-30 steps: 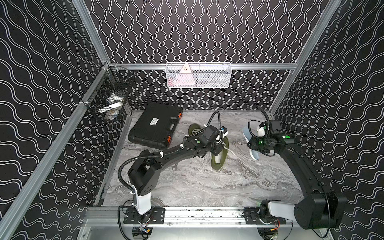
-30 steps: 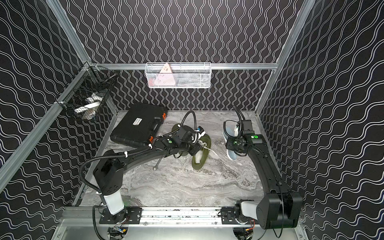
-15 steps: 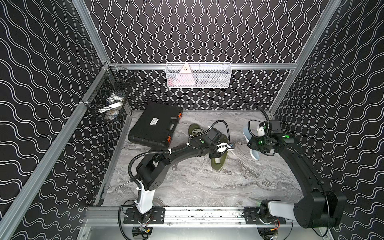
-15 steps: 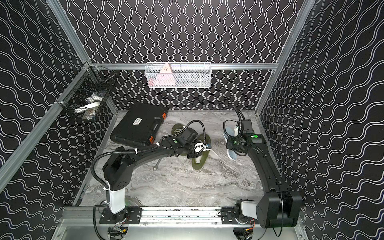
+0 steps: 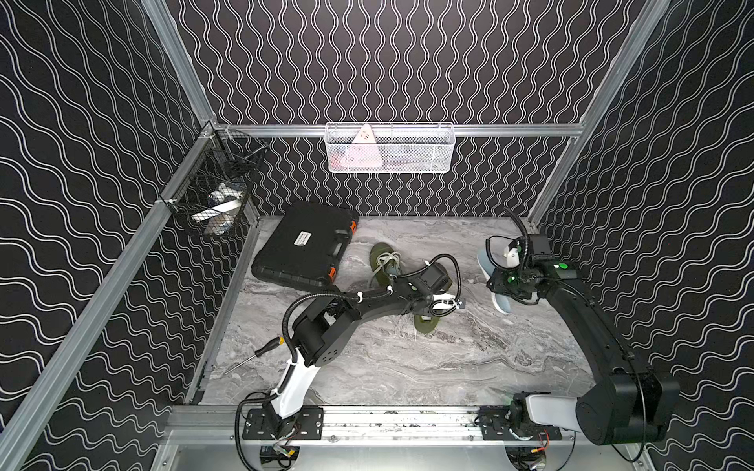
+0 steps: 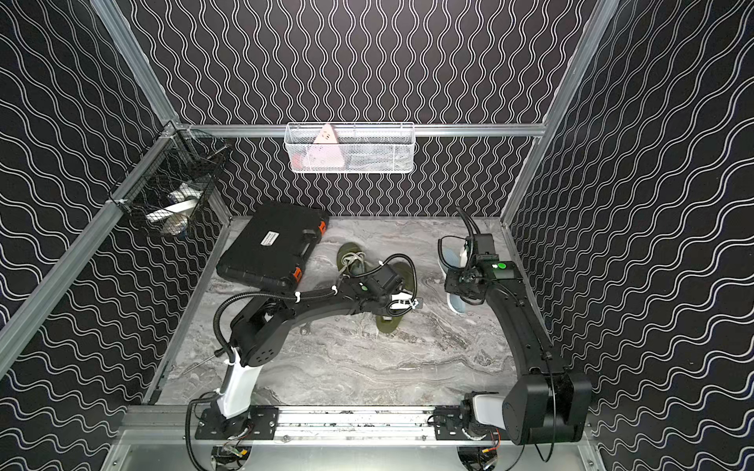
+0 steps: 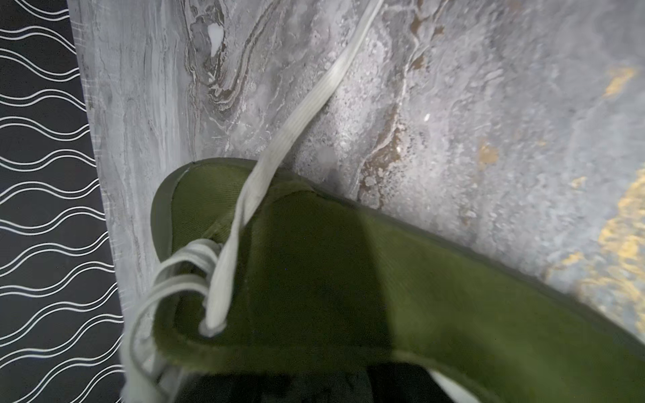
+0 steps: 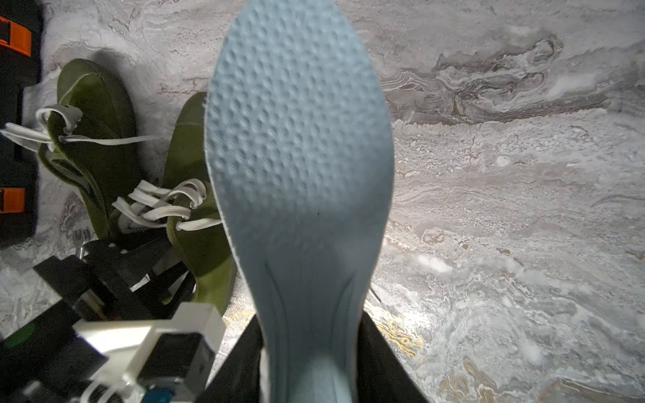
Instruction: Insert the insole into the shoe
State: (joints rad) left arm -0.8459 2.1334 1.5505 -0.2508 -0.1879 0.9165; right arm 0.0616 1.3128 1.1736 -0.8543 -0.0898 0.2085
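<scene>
Crowded left of the green shoe (image 5: pixel 426 324), open in front

The left gripper (image 5: pixel 440 304) covers it. A second shoe (image 5: pixel 383 265) lies just to its left, with the tool case (image 5: pixel 304 244) beyond. The insole (image 5: pixel 501 302) hangs to its right. The table (image 5: pixel 408 367) is bare in front and between.

Left gripper (image 5: pixel 449 302) — now lower, sideways across shoe (image 5: pixel 426 324)
</scene>
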